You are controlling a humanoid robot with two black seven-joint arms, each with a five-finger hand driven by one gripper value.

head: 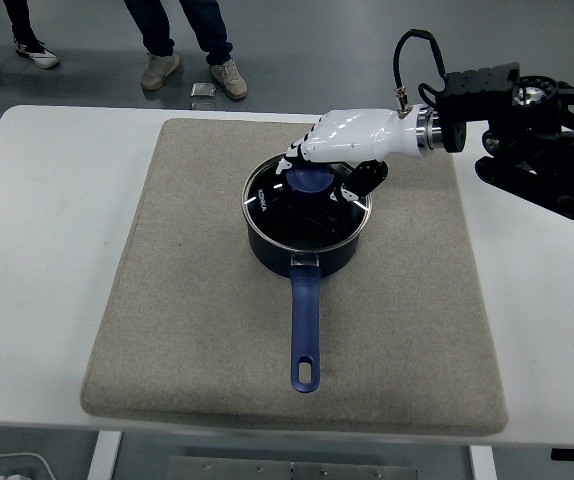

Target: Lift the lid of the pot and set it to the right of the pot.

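**Head view: right robot hand on lid knob, lid not yet lifted**

Head view shows the saucepan (305,232) on the grey mat (187,300), its blue handle (304,325) pointing toward the worktop's (37,250) near edge. Glass lid (302,205) sits on the saucepan rim. Right robot hand (329,162) reaches in from the saucepan's right; its fingers (302,148) curl over the blue knob (308,179), thumb under the far-right side, apparently pinching it.

Judgement: confirm a firm pinch first. Lift straight up until the lid clears the rim, keep it level, then carry it to the bare mat right of the saucepan, away from the handle.

Left arm not visible.
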